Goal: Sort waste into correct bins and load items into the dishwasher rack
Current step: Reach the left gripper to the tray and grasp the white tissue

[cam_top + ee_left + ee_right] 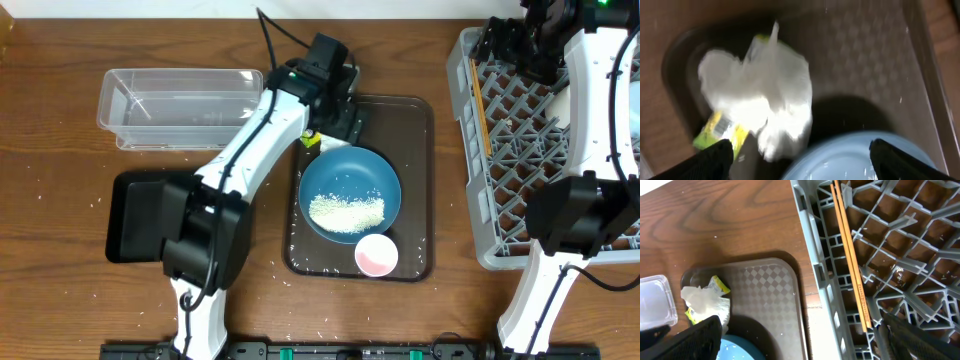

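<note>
My left gripper (333, 108) (800, 152) is open and empty, just above the crumpled white tissue (760, 95) and the yellow-green wrapper (720, 131) (310, 141) at the brown tray's far-left corner. The dark-blue dish (349, 180) holds the rice heap (346, 211). The pink cup (376, 254) stands beside it. My right gripper (520, 45) (800, 340) is open and empty over the grey rack's (480, 180) (815, 245) far-left corner. The chopsticks (850, 255) (479, 95) lie in the rack. The white cup and light-blue bowl are in the rack, partly hidden by my right arm.
The clear tub (180, 105) stands at the far left and the black tray (135, 215) is near left, partly under my left arm. The brown serving tray (415, 180) (770, 290) sits in the middle. Loose rice grains are scattered round it.
</note>
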Controlling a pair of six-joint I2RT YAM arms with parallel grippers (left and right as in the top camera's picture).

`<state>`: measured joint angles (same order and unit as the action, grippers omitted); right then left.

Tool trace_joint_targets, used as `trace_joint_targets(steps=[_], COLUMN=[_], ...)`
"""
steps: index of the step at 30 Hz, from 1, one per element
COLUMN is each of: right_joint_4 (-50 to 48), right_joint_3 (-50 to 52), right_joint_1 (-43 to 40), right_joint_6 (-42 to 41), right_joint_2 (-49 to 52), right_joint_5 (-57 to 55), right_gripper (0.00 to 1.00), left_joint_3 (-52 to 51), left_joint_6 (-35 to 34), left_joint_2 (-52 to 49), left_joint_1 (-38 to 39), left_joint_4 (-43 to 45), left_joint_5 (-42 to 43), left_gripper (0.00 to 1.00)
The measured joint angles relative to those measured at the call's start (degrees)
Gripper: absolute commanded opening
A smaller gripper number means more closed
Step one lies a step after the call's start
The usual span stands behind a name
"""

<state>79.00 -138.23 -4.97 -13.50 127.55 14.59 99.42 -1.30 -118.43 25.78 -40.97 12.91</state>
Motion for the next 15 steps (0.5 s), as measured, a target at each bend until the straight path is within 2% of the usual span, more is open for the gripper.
trace_joint_targets(steps=[4,6,9,15], right_joint_4=[0.00,0.00,0.00,0.00], right_joint_3=[0.00,0.00,0.00,0.00], right_joint_1=[0.00,0.00,0.00,0.00], right_joint_6=[0.00,0.00,0.00,0.00], right_joint_2=[0.00,0.00,0.00,0.00], right_joint_5=[0.02,0.00,0.02,0.02], right_gripper=[0.99,0.99,0.99,0.99], left_joint_3=[0.00,0.00,0.00,0.00], left_joint_6=[-2.34,-4.68,-7.54,-11.06], left_joint_2=[-0.87,-1.25,-2.49,-6.12], left_joint_1=[0.04,0.04,0.04,0.11], left_joint_4=[3.85,4.11,4.17,4.42], left_joint_5=[-1.42,-3.41,-7.50,-11.02], left_gripper=[0.89,0.86,0.69,0.61])
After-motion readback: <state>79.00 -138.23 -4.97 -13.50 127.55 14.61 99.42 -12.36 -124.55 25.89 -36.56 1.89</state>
